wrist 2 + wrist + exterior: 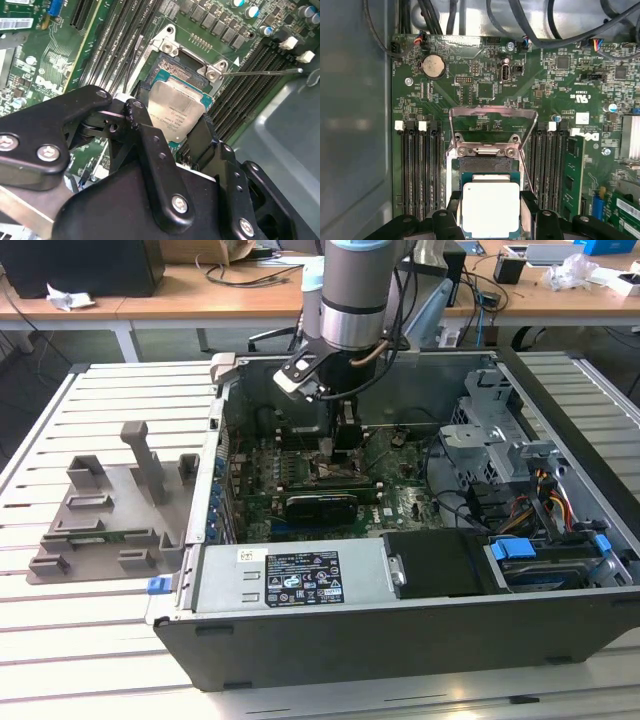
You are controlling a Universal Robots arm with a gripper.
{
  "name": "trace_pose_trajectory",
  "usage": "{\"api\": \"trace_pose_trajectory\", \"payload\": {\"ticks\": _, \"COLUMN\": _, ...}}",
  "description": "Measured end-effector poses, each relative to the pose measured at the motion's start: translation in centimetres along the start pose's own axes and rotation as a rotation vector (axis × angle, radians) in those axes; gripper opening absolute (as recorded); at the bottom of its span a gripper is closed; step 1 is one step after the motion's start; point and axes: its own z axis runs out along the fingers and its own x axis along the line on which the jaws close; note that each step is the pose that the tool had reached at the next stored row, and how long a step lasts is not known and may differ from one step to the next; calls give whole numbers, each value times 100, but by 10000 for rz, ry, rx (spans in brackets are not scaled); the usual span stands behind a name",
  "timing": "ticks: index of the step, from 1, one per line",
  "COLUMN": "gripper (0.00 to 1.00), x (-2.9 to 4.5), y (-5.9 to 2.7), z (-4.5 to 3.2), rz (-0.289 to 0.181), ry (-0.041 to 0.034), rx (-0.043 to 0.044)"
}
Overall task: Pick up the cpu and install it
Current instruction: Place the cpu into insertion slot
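Black claw (335, 452) grips flat silver-lidded square cpu (177, 112)

Exterior view: it reaches inside the open grey computer case (420, 635). Second wrist view: fingers (142, 125) pinch its opposite edges, likely keeping it level over the black-framed socket (172, 62). First wrist view: the hinged steel frame (487, 149) stands folded back, leaving the seat open.

In the exterior view the arm (352, 290) is cut off by the upper edge. The gripper (337, 453) reaches down into the computer case (420, 640), where its tip is too small to make out. In the second wrist view its black links cover the near part of the cpu (179, 111). In the first wrist view the picture's edge cuts the cpu (491, 207). Whether the cpu rests in the socket (490, 165), I cannot tell.
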Motion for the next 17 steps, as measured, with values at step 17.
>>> {"api": "trace_pose_trajectory", "payload": {"ticks": 17, "gripper": 55, "x": 12, "y": 11, "z": 311, "rz": 0, "ry": 1, "rx": -1}}
